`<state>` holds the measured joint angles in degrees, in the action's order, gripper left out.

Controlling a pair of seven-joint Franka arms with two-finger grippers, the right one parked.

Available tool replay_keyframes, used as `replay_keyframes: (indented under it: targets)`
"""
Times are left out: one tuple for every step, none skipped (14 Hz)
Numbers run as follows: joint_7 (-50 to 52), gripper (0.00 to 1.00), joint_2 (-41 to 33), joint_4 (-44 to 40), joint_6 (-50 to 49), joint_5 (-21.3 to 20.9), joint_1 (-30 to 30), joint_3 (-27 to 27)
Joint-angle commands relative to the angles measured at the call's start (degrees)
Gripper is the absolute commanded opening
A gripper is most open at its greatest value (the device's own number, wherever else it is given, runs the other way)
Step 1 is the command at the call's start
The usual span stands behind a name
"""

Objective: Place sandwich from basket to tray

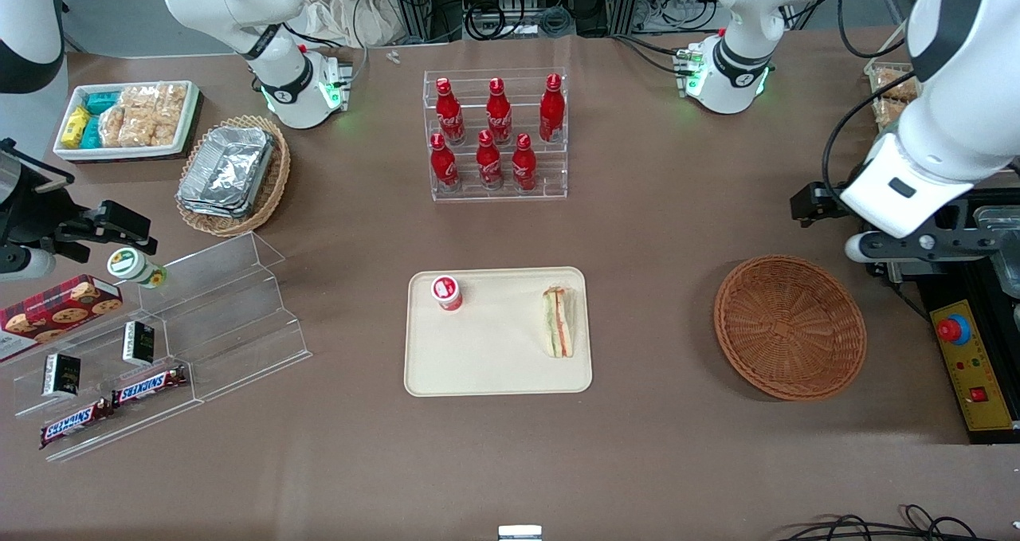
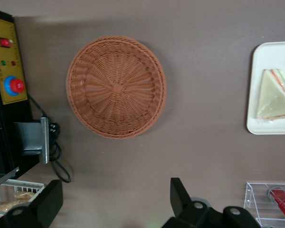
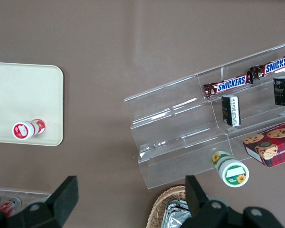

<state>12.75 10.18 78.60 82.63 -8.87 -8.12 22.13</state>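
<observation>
Sandwich point(image 1: 559, 323) stands on edge on the tray point(image 1: 494, 366), at about 3 o'clock from the tray's centre, close to the rim on the working arm's side; wedge point aimed up; layers of green, orange-red and white show along its edge. Small red-and-white cup point(image 1: 447, 292) stands on the same tray at about 10 o'clock, well apart from the sandwich. Basket point(image 1: 789, 326) sits on the brown bench point(image 1: 653, 230) at 3 o'clock from the tray, apart from it, holding nothing. Pincer point(image 2: 116, 204) hangs high over the bench, above the strip just beside the basket's rim; its two black fingers point(image 2: 180, 197) stand spread wide, gripping nothing, touching nothing. Clear rack of red bottles point(image 1: 496, 131) stands at 12 o'clock from the tray, farther from the front camera.
</observation>
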Motion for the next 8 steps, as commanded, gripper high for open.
replay_keyframes:
  targets:
    - [-1.14, 1.0, -2.18, 1.65, -0.8, 0.08, -0.49, -2.25]
    - [-1.14, 1.0, -2.27, 1.65, -0.8, 0.43, -1.45, -2.35]
    - [-1.23, 1.0, -2.45, 1.65, -0.8, 0.7, -2.59, -2.35]
    - [-1.93, 1.0, -2.97, 1.65, -0.8, 0.7, -2.25, -2.96]
    - [-4.02, 1.0, -3.76, 1.74, -0.8, 0.79, -0.85, -6.1]
    - [-5.44, 1.0, -4.11, 1.91, -0.89, 0.87, 3.08, -11.0]
    - [-5.97, 1.0, -4.47, 2.0, -0.8, 2.18, 6.16, -15.92]
    - [-6.06, 1.0, -4.82, 2.0, -0.8, 4.28, 7.06, -18.32]
